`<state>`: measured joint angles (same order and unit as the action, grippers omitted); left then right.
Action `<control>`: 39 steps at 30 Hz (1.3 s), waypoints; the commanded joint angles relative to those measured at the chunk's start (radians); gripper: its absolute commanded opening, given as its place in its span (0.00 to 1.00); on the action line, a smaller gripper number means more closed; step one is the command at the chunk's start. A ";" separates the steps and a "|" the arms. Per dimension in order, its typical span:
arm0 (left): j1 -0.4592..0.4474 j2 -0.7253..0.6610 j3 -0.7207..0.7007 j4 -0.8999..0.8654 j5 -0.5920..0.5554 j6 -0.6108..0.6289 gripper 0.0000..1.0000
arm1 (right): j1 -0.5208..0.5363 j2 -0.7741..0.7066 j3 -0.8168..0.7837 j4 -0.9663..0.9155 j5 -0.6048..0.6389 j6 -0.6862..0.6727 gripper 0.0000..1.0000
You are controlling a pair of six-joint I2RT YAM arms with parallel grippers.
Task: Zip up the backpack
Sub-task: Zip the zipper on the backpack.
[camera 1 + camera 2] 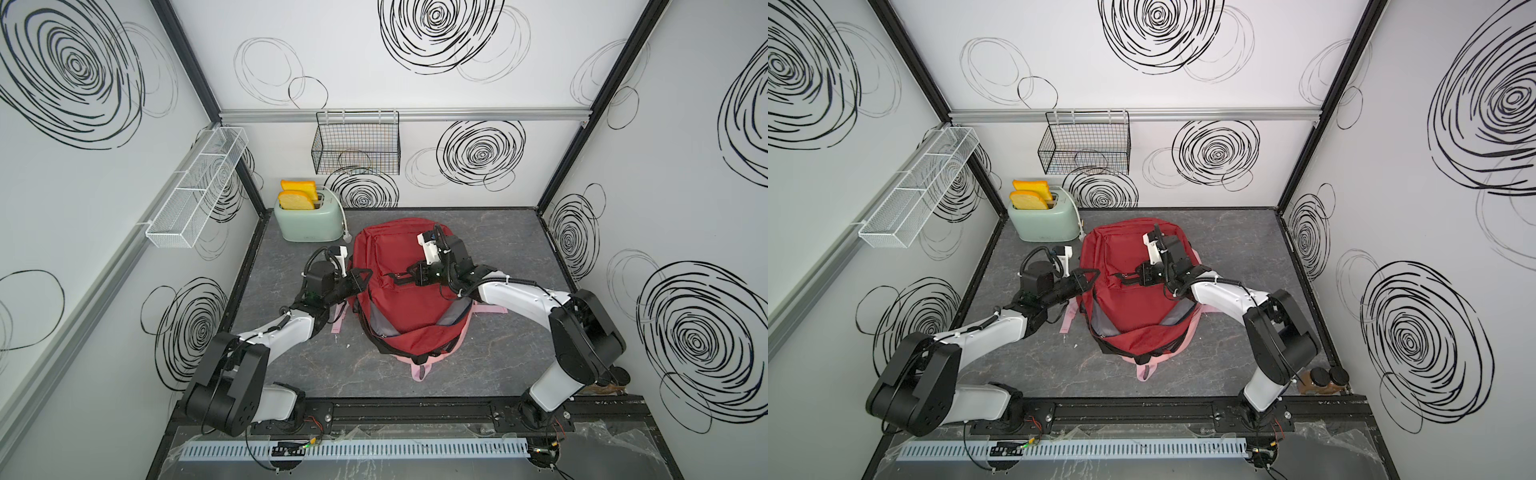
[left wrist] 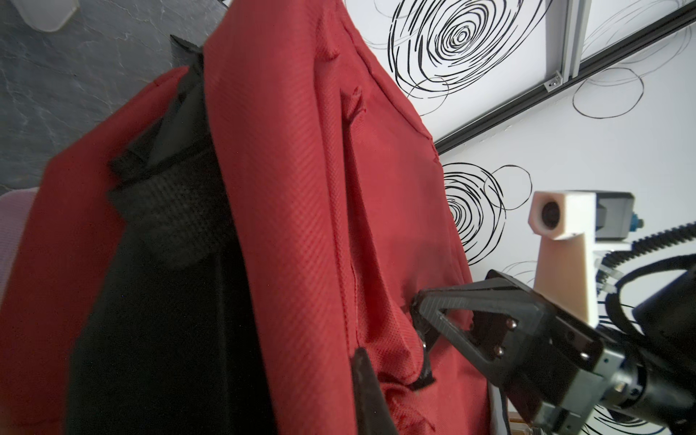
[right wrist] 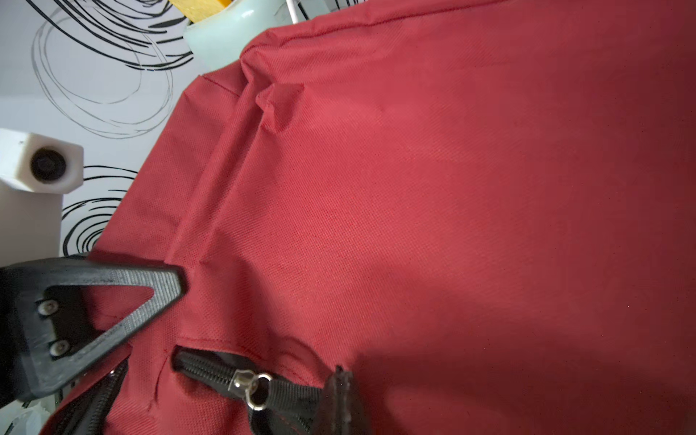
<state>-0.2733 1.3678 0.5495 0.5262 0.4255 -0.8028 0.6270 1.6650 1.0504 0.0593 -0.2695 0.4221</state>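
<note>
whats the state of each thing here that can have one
backpack: main compartment unzipped, gaping
right hand: shut on front pocket zipper pull
left hand: shut on backpack's side fabric
toaster: two toast slices standing up in slots
wire basket: empty

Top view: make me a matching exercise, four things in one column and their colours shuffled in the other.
Things:
1. backpack
2. toaster
3. basket
4. toast

Colours:
a. yellow
b. black
c. red
d. mint green

Pairs: 1-c, 2-d, 3-b, 4-a
</note>
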 commanded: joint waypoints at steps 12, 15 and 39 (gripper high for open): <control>-0.001 0.063 -0.003 0.157 0.090 -0.056 0.50 | 0.110 0.156 0.089 0.069 -0.076 0.063 0.00; -0.011 0.075 0.011 0.133 0.088 -0.042 0.49 | 0.117 0.172 0.101 0.076 -0.093 0.069 0.00; -0.077 0.155 0.152 -0.232 -0.113 0.115 0.00 | 0.129 0.190 0.099 0.079 -0.121 0.074 0.00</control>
<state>-0.3328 1.4982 0.6918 0.3435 0.3416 -0.7006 0.7254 1.8397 1.1477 0.1711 -0.3481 0.4904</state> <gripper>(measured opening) 0.091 0.046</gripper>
